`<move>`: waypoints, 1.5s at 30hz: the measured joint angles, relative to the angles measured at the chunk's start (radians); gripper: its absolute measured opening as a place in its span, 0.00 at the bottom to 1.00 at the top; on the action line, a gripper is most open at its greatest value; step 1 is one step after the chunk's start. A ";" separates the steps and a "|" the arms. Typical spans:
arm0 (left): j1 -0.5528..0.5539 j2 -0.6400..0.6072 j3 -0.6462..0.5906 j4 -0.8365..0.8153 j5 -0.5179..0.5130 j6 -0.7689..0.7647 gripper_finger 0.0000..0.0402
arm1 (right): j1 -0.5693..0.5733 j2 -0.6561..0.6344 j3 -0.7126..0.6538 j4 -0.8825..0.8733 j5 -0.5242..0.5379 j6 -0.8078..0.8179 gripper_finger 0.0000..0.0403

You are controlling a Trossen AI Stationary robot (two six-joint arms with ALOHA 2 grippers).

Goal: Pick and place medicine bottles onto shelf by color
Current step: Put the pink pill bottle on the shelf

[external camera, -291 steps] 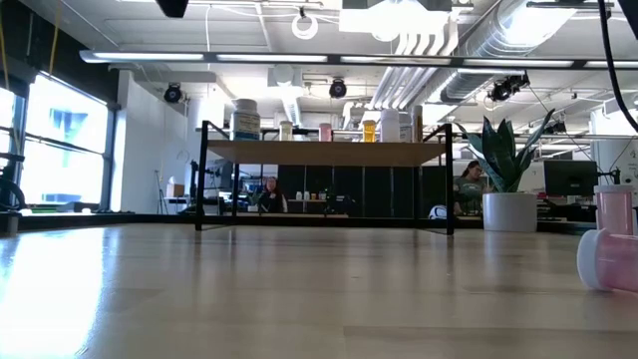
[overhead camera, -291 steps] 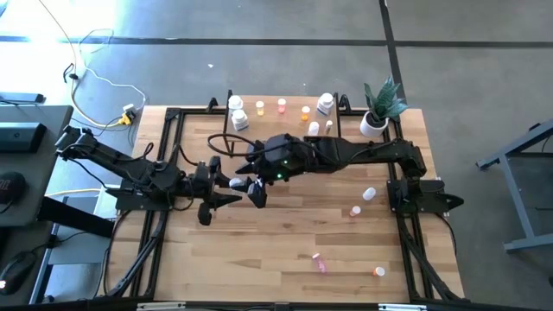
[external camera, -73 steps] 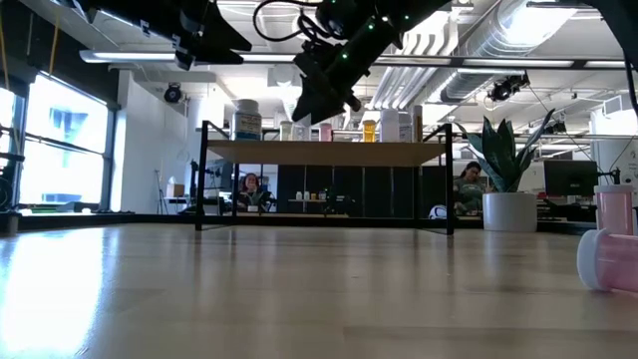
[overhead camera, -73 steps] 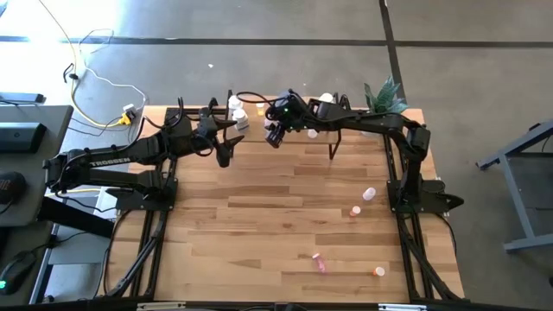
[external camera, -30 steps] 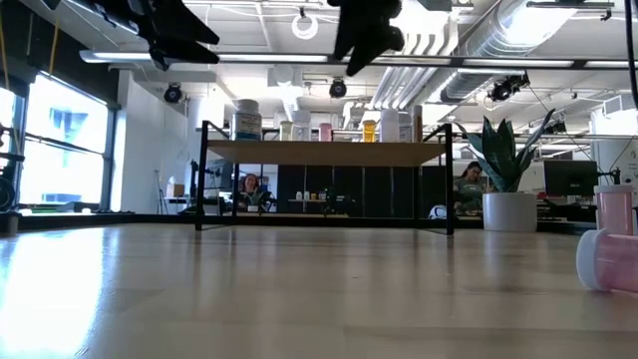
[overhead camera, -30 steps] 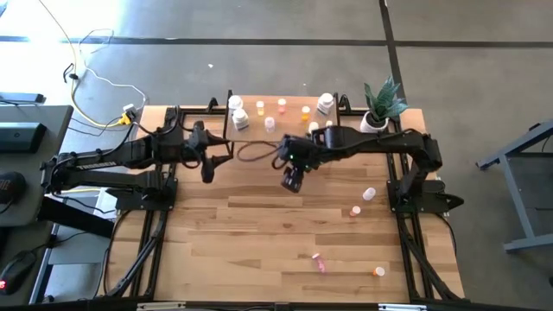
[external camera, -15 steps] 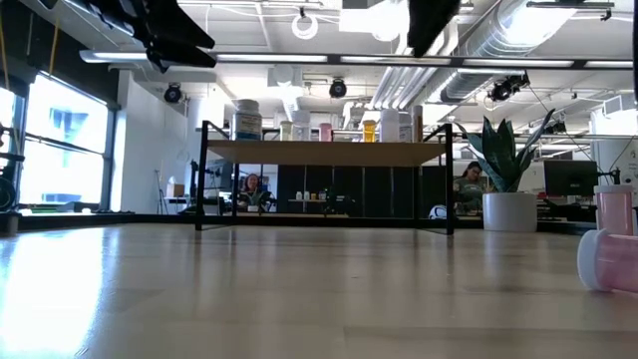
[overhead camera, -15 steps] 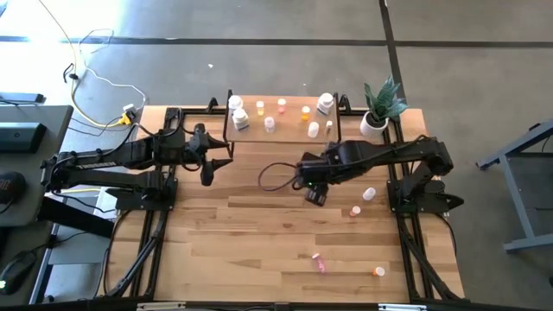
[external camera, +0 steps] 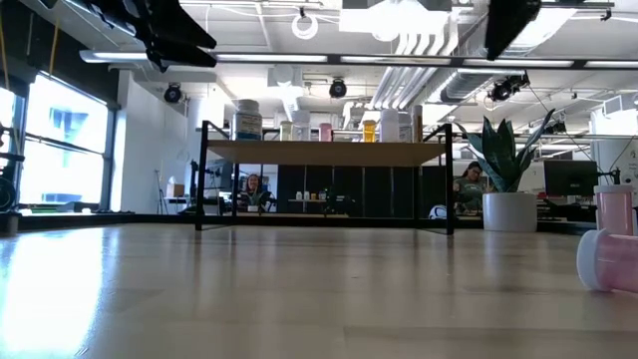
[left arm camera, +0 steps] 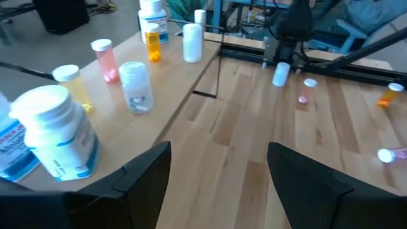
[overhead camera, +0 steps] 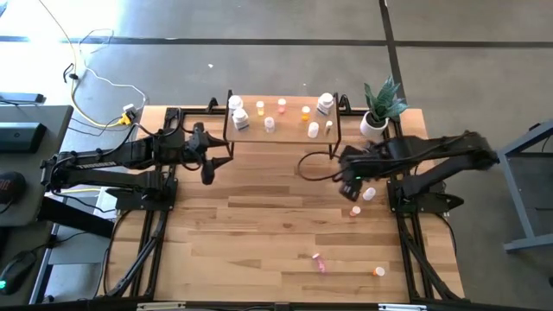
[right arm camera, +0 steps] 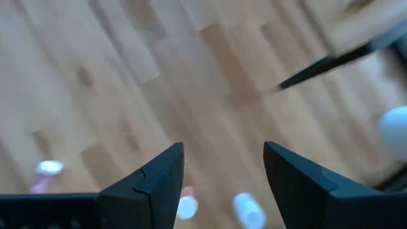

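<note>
The light-wood shelf [overhead camera: 294, 131] stands at the table's far edge with several white, orange and pink bottles upright on it [left arm camera: 135, 86]. A white bottle [overhead camera: 370, 193] and a pink bottle [overhead camera: 355, 210] stand on the table near its right edge. A pink bottle [overhead camera: 319, 262] lies nearer the front, and an orange bottle [overhead camera: 378, 271] stands near the front right. My right gripper [overhead camera: 348, 188] is open and empty, raised just left of the white and pink bottles, which show in its wrist view [right arm camera: 247, 210]. My left gripper [overhead camera: 207, 175] is open and empty in the air left of the shelf.
A potted plant [overhead camera: 378, 111] in a white pot stands at the far right corner beside the shelf. Black frame rails [overhead camera: 402, 216] run along the table's left and right sides. Bare wood lies across the middle and front left of the table [overhead camera: 251, 233].
My right gripper has swung away from the shelf toward the table's right edge, ending beside the loose white and pink bottles. It stays open and empty. No bottle has moved.
</note>
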 joint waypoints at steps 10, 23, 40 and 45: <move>0.000 0.000 0.000 0.001 -0.098 -0.056 0.62 | -0.007 -0.223 -0.271 0.077 -0.106 0.251 0.51; 0.000 0.000 0.000 0.000 -0.175 -0.129 0.62 | 0.022 -0.207 -0.498 0.235 -0.250 0.528 0.51; 0.000 0.000 0.000 -0.004 -0.185 -0.155 0.62 | 0.166 -0.197 -0.627 0.375 -0.208 0.595 0.51; 0.000 0.000 0.000 -0.004 -0.185 -0.155 0.62 | 0.210 -0.173 -0.676 0.438 -0.191 0.595 0.51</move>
